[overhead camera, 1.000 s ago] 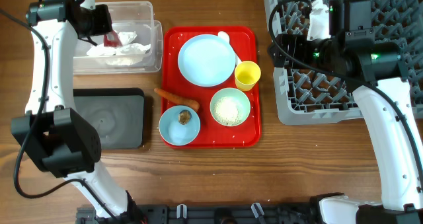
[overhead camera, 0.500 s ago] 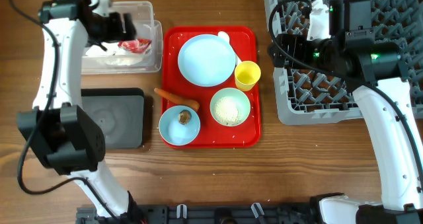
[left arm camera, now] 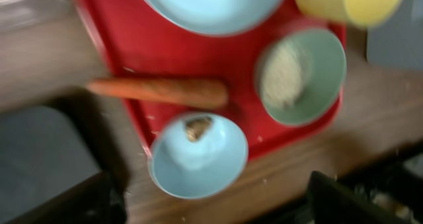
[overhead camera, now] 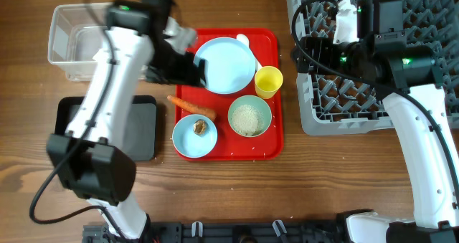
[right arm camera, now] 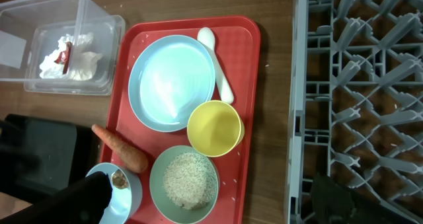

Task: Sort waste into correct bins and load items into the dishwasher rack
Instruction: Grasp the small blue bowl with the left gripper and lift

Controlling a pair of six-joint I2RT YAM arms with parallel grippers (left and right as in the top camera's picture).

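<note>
Wooden table (overhead camera: 229,200), overhead view. Shows left gripper (overhead camera: 193,74) spread wide and empty above left edge of red tray (overhead camera: 272,139); right gripper (overhead camera: 297,53) likewise released, right of tray over dishwasher rack (overhead camera: 330,103). Left wrist: finds carrot (left arm camera: 158,92) lying across tray's left rim; judged stiff, light, best pinched mid-shaft. Right wrist: records tissue (right arm camera: 82,62) and wrapper (right arm camera: 65,54) in clear tub (right arm camera: 39,19) left of tray; on tray, rice (right arm camera: 188,181) in green bowl (right arm camera: 155,174), brown lump (right arm camera: 119,179) in blue bowl (right arm camera: 132,194).
</note>
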